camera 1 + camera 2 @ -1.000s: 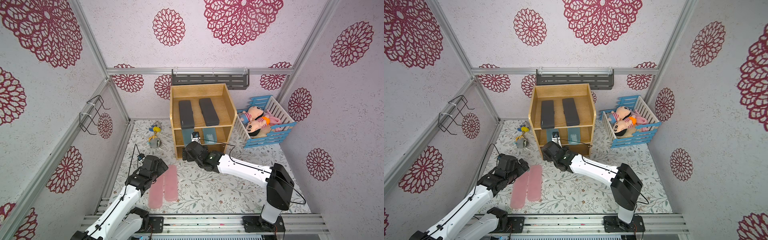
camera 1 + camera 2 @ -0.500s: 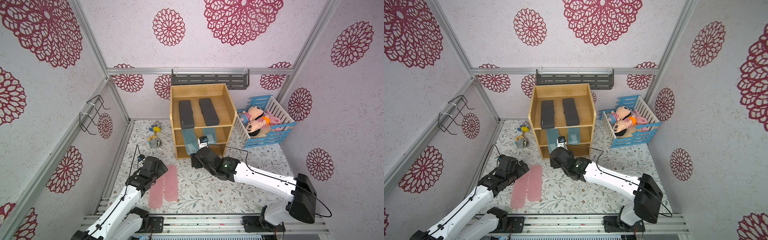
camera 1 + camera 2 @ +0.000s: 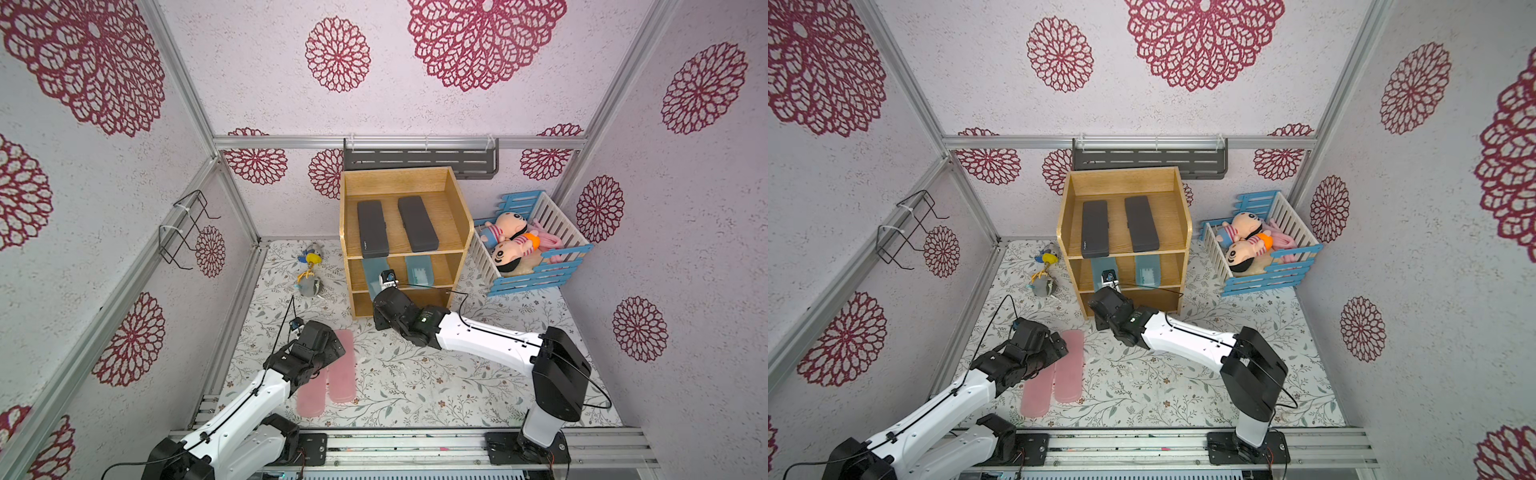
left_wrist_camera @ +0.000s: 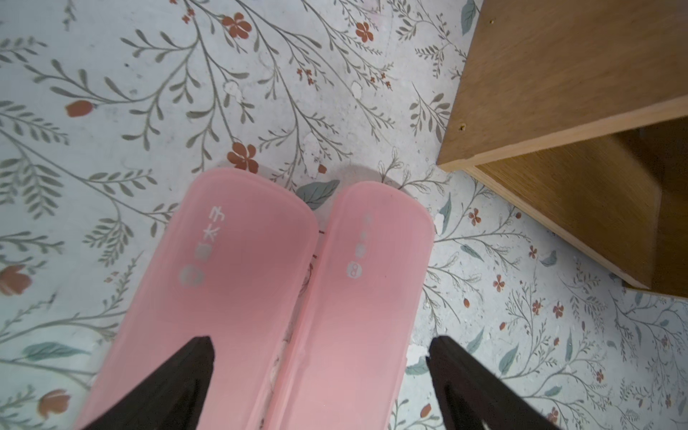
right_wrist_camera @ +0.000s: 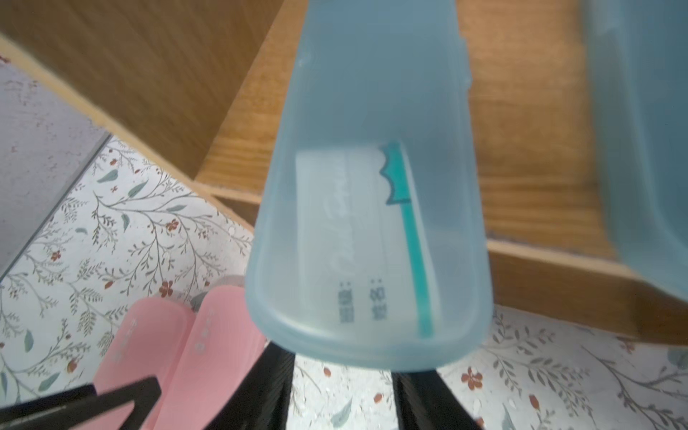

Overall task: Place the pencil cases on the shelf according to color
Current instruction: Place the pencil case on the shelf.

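1. Find the left-hand teal pencil case (image 3: pixel 372 272) flat on its broad face in the middle level of the light-wood shelf (image 3: pixel 459 208), just beside the second teal case (image 3: pixel 419 270) and apart from it.
2. Read its long axis as running front to back into the shelf, rounded near end pointing out toward the robot and hanging past the board's front edge.
3. Place the right gripper (image 5: pixel 344 374) directly in front of that overhanging end and in line with the long axis, so the case sits ahead of the claw, toward the shelf's back.
4. Cannot tell whether shut empty or pinching: fingers (image 5: pixel 273 394) drawn close, a strip of floral mat (image 5: pixel 327 391) showing between them, tips hidden behind the case's end, clearly not spanning its width.
5. Count the right arm as far nearer. See the left gripper (image 4: pixel 321 340) well apart, jaws spread wide and holding nothing, poised over the two pink pencil cases (image 3: pixel 341 370) lying side by side on the mat, rounded ends toward the shelf.
6. Judge the coming move as a straight push along that axis, deeper into the level. Expect skew toward the neighbour if pressed off-centre.
7. Note both black cases (image 3: pixel 372 228) on the top level, also lengthwise front to back.
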`<move>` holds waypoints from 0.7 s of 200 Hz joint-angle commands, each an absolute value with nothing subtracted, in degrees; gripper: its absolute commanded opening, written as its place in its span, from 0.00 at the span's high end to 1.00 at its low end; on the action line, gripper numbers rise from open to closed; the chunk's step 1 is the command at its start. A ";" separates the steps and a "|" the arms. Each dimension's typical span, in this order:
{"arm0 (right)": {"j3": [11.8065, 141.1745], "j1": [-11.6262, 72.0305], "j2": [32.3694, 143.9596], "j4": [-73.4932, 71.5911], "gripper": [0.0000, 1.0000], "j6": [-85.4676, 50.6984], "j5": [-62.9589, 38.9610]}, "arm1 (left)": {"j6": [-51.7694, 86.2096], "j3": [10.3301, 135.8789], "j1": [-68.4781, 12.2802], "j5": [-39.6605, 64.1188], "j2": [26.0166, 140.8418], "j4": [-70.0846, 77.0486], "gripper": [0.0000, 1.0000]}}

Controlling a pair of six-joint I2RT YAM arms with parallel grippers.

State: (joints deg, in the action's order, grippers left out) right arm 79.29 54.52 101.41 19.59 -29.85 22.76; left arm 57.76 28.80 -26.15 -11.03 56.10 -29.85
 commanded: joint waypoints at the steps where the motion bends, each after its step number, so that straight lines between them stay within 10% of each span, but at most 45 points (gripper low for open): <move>1: 83.55 53.75 102.59 16.58 0.52 -27.37 24.17 | 59.14 28.32 -27.87 -11.93 56.84 -27.45 0.03; 140: 53.77 64.87 77.11 15.85 0.22 -35.93 31.39 | 65.14 30.25 -39.25 -14.95 73.39 -21.64 0.03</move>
State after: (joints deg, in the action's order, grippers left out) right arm 56.62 61.80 81.06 15.38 -32.64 25.93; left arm 63.29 28.88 -37.45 -12.80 69.73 -23.73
